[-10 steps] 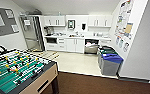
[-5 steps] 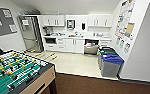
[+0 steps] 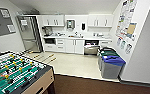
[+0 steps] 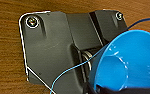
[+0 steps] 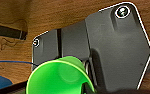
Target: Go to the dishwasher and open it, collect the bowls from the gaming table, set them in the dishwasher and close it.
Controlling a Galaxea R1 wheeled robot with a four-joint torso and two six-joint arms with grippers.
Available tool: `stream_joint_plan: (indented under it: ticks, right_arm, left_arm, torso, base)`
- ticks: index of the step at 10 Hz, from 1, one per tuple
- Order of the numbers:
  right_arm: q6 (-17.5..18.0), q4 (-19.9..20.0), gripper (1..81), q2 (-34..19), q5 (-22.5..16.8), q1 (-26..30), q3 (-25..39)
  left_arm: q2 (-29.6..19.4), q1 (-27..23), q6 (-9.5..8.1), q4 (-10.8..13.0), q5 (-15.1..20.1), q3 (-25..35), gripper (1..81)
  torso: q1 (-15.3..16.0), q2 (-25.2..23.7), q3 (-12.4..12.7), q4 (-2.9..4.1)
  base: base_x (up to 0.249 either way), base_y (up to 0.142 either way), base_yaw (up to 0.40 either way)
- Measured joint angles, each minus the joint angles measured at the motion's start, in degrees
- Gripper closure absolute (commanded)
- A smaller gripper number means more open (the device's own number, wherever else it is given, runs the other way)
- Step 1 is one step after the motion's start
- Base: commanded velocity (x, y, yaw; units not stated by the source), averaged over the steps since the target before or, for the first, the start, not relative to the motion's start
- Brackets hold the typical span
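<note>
Near: blue bowl point(image 4: 131, 62) at left wrist, green bowl point(image 5: 58, 76) at right wrist; whether either claw is clenched can't be told. Bowls look light, stiff, slick plastic, prob. best pinched at rim. Far: dishwasher point(image 3: 91, 47) under counter, door ajar.

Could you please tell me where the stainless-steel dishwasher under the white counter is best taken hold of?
Probably the horizontal bar near the top of the stainless-steel dishwasher front, approached from the pale floor straight ahead, claw closing over it from above: the bar runs level, and white cabinets flank it.
</note>
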Motion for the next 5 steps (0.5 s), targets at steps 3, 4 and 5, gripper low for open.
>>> stream_joint_plan:
  ticks: [3,4,5]
  right_arm:
    - [0.0,0.0,81.1,-0.2,0.1,0.2,0.0]
    - [0.0,0.0,81.1,-0.1,0.0,0.1,0.0]
    - [0.0,0.0,81.1,0.1,0.0,-0.1,0.0]
  left_arm:
    - [0.0,-0.1,0.02,0.0,-0.1,0.0,81.1]
    - [0.0,-0.1,0.02,0.0,-0.3,0.0,81.1]
    - [0.0,0.0,0.13,0.0,-0.4,0.0,81.1]
  torso:
    - [0.0,0.0,0.0,0.00]
    - [0.0,0.0,0.0,0.00]
    - [0.0,0.0,0.0,0.00]
  base:
    - [0.132,-0.024,0.000]
    - [0.132,-0.075,0.000]
    - [0.132,-0.081,0.000]
